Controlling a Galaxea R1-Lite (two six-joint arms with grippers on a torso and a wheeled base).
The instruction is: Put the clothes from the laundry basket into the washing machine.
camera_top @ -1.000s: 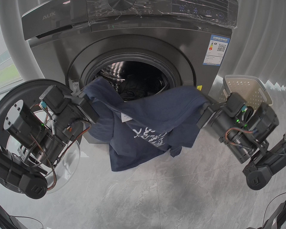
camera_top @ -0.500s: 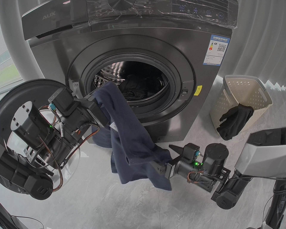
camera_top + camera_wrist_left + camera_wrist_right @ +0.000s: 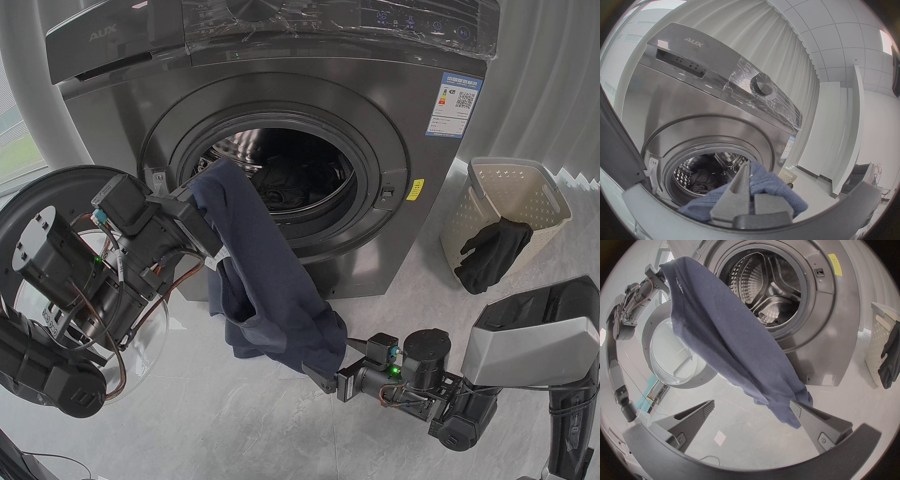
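A navy shirt (image 3: 269, 275) hangs from my left gripper (image 3: 201, 209), which is shut on its upper end just in front of the washing machine's (image 3: 400, 125) open drum (image 3: 281, 169). In the left wrist view the fingers (image 3: 740, 190) pinch the blue cloth (image 3: 778, 189). The shirt (image 3: 731, 333) drapes down to my right gripper (image 3: 328, 361), low near the floor. Its fingers (image 3: 815, 421) are spread wide, and the shirt's lower tip brushes one of them. Dark clothes (image 3: 281, 181) lie inside the drum.
The round door (image 3: 37, 194) stands open at the left, behind my left arm. A cream laundry basket (image 3: 531, 181) stands right of the machine, with a black garment (image 3: 494, 253) draped over its rim. Grey tiled floor (image 3: 250, 425) lies in front.
My right arm dropped from high at the shirt's right end to near the floor, and its gripper is now open. The shirt, once stretched between both grippers, now hangs from the left one.
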